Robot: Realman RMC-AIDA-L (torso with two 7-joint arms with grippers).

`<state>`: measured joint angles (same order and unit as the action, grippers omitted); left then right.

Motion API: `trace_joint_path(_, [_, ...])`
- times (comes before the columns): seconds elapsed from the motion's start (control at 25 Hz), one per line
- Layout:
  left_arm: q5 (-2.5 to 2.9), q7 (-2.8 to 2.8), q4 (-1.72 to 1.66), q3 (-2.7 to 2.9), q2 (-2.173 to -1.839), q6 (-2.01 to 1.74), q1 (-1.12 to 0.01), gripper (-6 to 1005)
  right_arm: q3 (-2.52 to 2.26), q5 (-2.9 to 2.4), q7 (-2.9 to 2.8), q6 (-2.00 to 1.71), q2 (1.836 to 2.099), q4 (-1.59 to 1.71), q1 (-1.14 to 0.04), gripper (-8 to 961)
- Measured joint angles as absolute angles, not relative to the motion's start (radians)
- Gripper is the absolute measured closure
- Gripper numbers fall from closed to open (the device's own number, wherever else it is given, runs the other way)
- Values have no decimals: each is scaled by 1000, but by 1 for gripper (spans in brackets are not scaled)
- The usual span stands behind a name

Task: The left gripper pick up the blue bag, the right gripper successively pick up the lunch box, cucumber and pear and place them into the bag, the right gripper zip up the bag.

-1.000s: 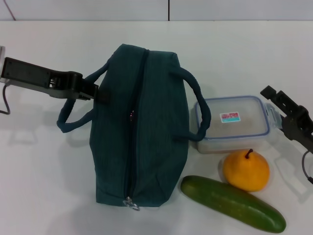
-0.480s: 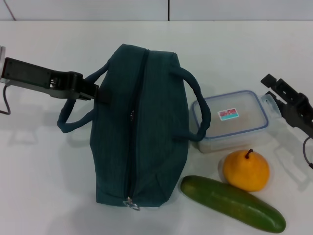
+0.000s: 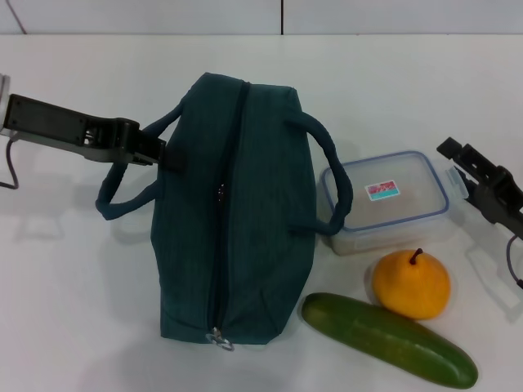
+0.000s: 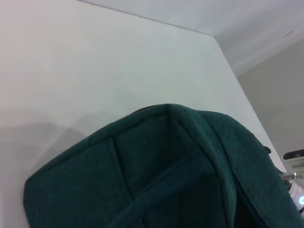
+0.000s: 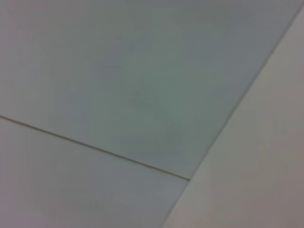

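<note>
Right gripper (image 3: pixel 464 166) open beside lunch box.

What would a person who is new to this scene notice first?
First the blue bag, lying closed in the middle of the white table, with the left pincer at its side by a handle. To its right sit the lunch box, pear and cucumber; the right pincer moves beside the box.

Black angular arms; left tool (image 3: pixel 166 153); thin cables.
</note>
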<state>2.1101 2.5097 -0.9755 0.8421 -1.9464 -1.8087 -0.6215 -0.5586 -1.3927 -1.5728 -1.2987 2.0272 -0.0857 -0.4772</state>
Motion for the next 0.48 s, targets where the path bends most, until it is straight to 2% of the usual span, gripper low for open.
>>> trace_joint_path(0.48, [2112,2485,-976,843,-1944,-1807,-629,946,-568,-1394,-1622,-1391,2028,-130,-447,181])
